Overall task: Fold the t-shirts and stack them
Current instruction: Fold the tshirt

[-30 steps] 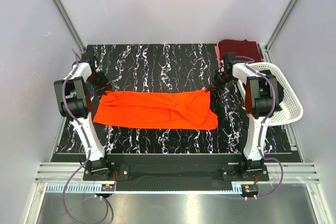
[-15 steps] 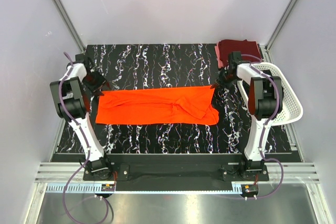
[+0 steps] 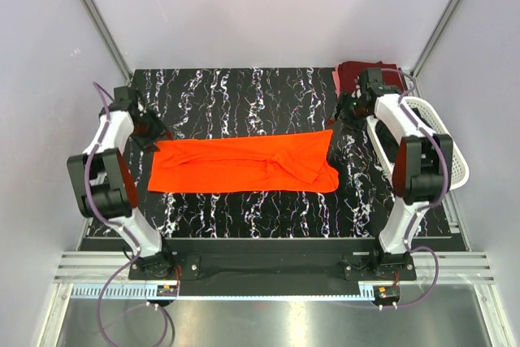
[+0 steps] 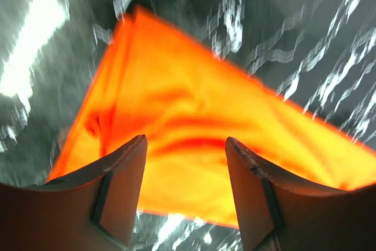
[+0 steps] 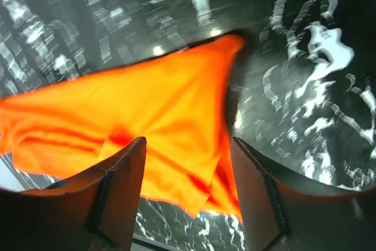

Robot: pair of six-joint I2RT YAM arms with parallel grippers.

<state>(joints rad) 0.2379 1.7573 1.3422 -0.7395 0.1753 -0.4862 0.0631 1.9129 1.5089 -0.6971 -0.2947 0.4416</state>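
orange strip laid out, both grippers open at its ends

the orange t-shirt (image 3: 244, 165) lies as a long narrow strip across the middle of the table (image 3: 244, 95), long axis running left to right in the top view. the left gripper (image 3: 156, 136) sits at the strip's upper left corner, the right gripper (image 3: 337, 122) at its upper right corner. each arm is nearest its own end. both wrist views show the fingers spread with nothing between them and the orange cloth flat on the table beyond. likely next: end-to-end fold, so a regrasp at a corner.

the maroon t-shirt (image 3: 351, 75) is folded at the upper right corner, just beyond the right gripper. the white basket (image 3: 451, 160) is at the right edge, partly hidden by the arm; a black shirt shows partly in it.
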